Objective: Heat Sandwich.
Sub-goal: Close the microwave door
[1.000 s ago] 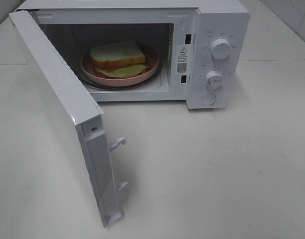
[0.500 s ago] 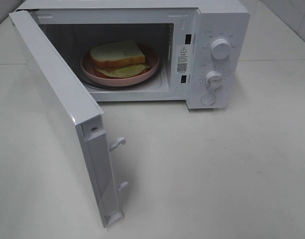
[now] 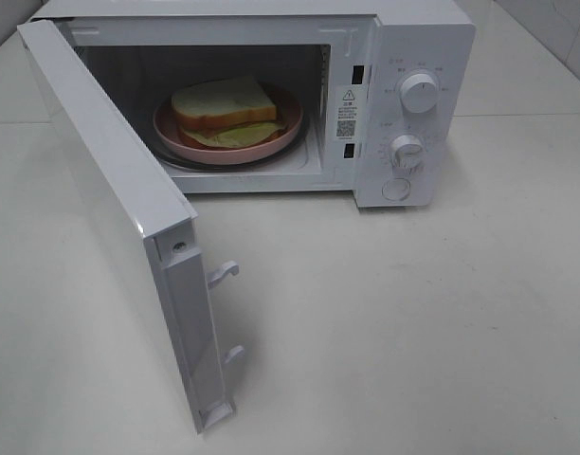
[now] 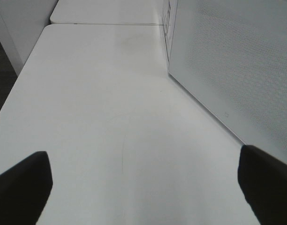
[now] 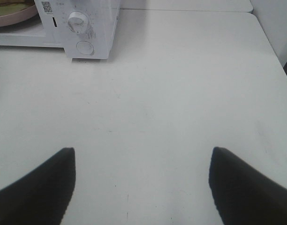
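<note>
The sandwich [image 3: 224,106] sits on its pink plate [image 3: 219,154] inside the open microwave [image 3: 425,43]. Your left pincer [image 4: 143,159] and right pincer [image 5: 142,154] are wide and empty

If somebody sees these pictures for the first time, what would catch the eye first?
The white microwave at the back of the table stands with its door wide open on the left. Inside it, on a round pink plate, lies the sandwich of white bread with a yellowish-green filling. The left gripper and the right gripper hang open over the table, holding nothing.
</note>
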